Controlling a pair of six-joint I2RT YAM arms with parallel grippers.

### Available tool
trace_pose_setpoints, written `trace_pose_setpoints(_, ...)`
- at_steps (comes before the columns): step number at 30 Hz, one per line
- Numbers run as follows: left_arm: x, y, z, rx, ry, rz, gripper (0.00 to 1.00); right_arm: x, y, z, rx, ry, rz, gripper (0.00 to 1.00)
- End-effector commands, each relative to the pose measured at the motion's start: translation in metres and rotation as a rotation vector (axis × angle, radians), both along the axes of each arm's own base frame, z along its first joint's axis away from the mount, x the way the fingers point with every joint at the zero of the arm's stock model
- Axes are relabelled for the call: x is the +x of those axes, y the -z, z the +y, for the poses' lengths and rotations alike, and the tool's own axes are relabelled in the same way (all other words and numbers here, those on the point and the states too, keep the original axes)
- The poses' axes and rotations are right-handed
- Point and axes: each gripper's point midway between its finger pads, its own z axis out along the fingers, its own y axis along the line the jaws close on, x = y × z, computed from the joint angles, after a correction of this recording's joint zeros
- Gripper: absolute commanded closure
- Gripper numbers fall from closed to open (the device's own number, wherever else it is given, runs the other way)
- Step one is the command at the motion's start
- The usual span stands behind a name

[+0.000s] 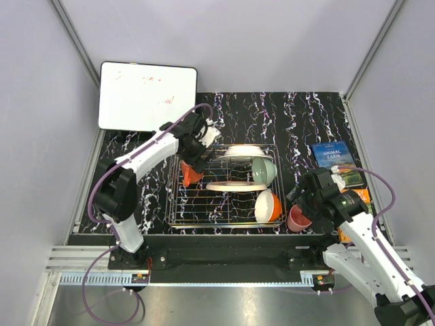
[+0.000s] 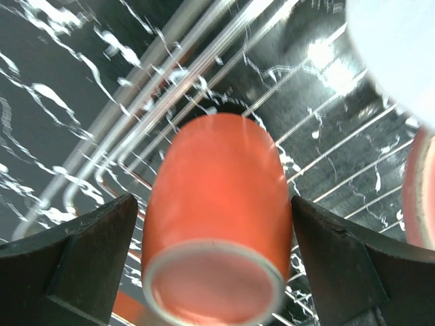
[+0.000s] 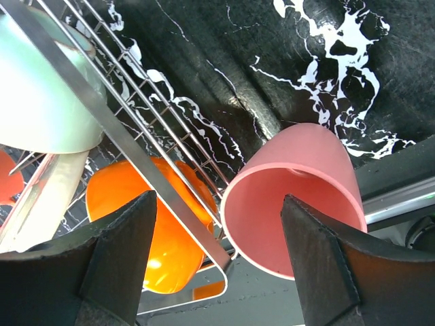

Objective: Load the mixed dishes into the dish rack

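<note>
So one piece is left to load, for the right arm. Two bowls, the green bowl (image 1: 264, 171) and the orange bowl (image 1: 269, 206), stand on edge in the right half of the rack (image 1: 204, 204). A white plate (image 1: 241, 151) sits at the back and a second plate (image 1: 228, 186) across the middle.

Our left gripper (image 2: 216, 204) is at the rack's left end with the orange mug (image 1: 191, 174) filling the gap between its fingers. The mug is tilted over the wires and, as far as we can see, loose between the open fingers. We judge this to be the placing step. The next move is to draw the open gripper away, clear of the rim wires and the plates.

Our right gripper (image 3: 219, 204) is spread around the pink cup (image 3: 292, 204), which lies on the table (image 1: 299, 122) just outside the rack's right rim. One finger (image 3: 115, 265) is visibly apart from the cup, so it is not gripped. That arm needs to close, lift above the rim wire and find a free spot beside the orange bowl.
</note>
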Motion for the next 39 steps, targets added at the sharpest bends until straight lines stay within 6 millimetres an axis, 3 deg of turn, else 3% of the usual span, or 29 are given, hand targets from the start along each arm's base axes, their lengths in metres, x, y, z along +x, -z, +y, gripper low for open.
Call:
trace_pose_setpoints(1,0.029,-0.030,-0.013,-0.040,0.018,-0.108,0.01,0.008,0.001,-0.003,-0.009,0.031,-0.028,0.19)
trace_pose_setpoints(12,0.028,-0.058,-0.016,-0.081,0.039,-0.158,0.01,0.007,0.011,-0.012,-0.054,0.067,-0.007,0.18)
trace_pose_setpoints(14,0.026,-0.072,-0.014,-0.089,0.041,-0.181,0.01,0.008,0.012,-0.013,-0.060,0.080,-0.008,0.19)
trace_pose_setpoints(21,0.021,-0.159,-0.003,-0.203,0.022,-0.328,0.01,0.017,0.017,-0.022,-0.111,0.139,-0.003,0.24)
trace_pose_setpoints(23,0.016,-0.172,0.002,-0.226,0.020,-0.344,0.01,0.021,0.018,-0.023,-0.121,0.159,-0.004,0.28)
trace_pose_setpoints(27,0.002,-0.206,0.012,-0.270,0.012,-0.418,0.01,0.028,0.023,-0.021,-0.121,0.176,0.004,0.47)
trace_pose_setpoints(32,-0.009,-0.232,0.022,-0.309,-0.005,-0.479,0.01,0.027,0.037,-0.019,-0.150,0.150,0.077,0.63)
trace_pose_setpoints(36,-0.014,-0.240,0.022,-0.371,-0.036,-0.471,0.01,0.027,0.038,-0.015,-0.149,0.101,0.094,0.72)
trace_pose_setpoints(38,-0.017,-0.243,0.017,-0.410,-0.046,-0.455,0.01,0.028,0.031,-0.014,-0.138,0.086,0.077,0.81)
trace_pose_setpoints(39,-0.021,-0.245,0.013,-0.440,-0.032,-0.440,0.01,0.028,0.028,-0.013,-0.132,0.083,0.066,0.92)
